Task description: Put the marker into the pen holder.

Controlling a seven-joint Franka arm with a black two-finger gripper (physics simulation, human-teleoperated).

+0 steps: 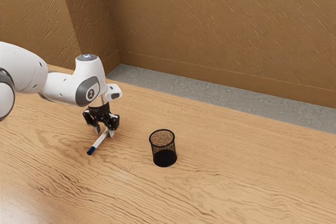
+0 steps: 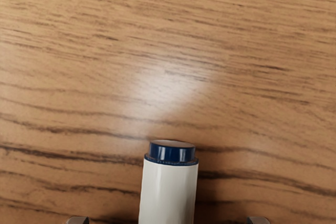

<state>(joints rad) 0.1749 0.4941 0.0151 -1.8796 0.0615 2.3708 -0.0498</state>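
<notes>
Black two-finger gripper (image 1: 104, 131): low over the table, pointing down, fingers apart, one on each side of the marker, with a gap on both sides; nothing is clamped.
White marker (image 1: 100, 141): on the table, lying flat as far as I can judge, its barrel running between the fingers.
Dark blue cap (image 1: 91, 151): at the marker's end that sticks out from under the gripper, toward the exterior view's lower left.
Blue end plug (image 2: 171, 152): at the opposite end of the barrel, just beyond the fingers.
Step in hand: lining up the grasp, by my judgement; the marker looks well centred.
Next move: close evenly on the barrel, then lift straight up before going sideways.
Black mesh pen holder (image 1: 164, 161): upright on the table, apart from the gripper, toward the exterior view's right, with the marker outside it.
After the lift: the marker will need tipping upright, one end over the holder's rim, before release.
Risk: a grip near the plug end could let the capped end sag or swing.
Wood-grain table (image 1: 231, 182): carries both marker and holder.
</notes>
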